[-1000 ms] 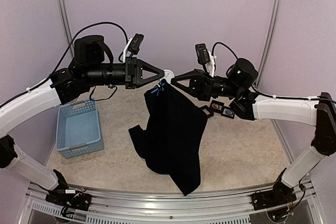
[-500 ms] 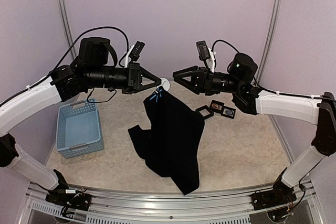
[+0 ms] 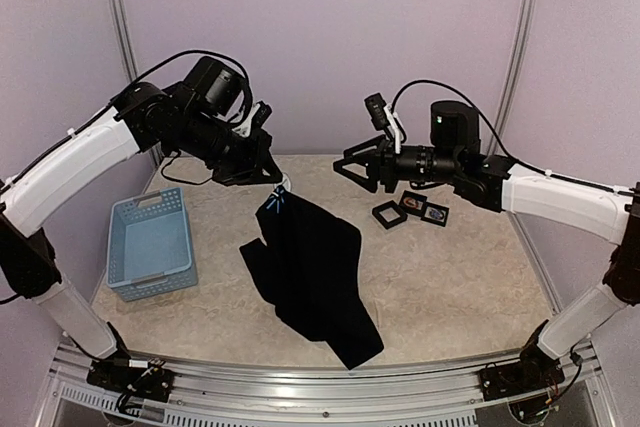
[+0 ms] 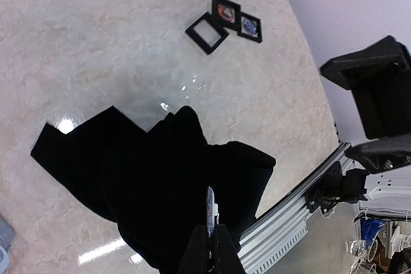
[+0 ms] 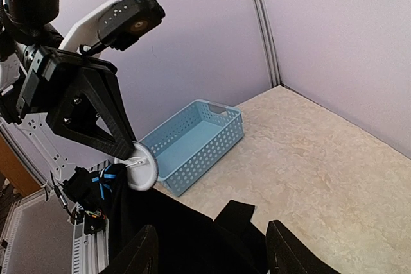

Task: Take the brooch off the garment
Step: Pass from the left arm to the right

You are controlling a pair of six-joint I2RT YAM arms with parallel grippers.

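Observation:
The black garment (image 3: 310, 267) hangs by its neck, where a small blue mark (image 3: 275, 200) shows, and its lower part rests on the table. A round white brooch (image 5: 140, 166) sits at that neck. My left gripper (image 3: 272, 179) is shut on its edge. In the left wrist view the brooch (image 4: 209, 202) stands edge-on between the closed fingertips, with the garment (image 4: 160, 184) below. My right gripper (image 3: 350, 169) is open, to the right of the neck and apart from it, and nothing is between its fingers (image 5: 142, 251).
A light-blue basket (image 3: 150, 244) stands at the left of the table. Three small black square frames (image 3: 410, 209) lie at the back right, under the right arm. The metal rail (image 3: 300, 387) runs along the near edge.
My right gripper has opened, let go of the brooch and pulled back to the right. The left arm has come down and left with the brooch, so the garment has sagged onto the table.

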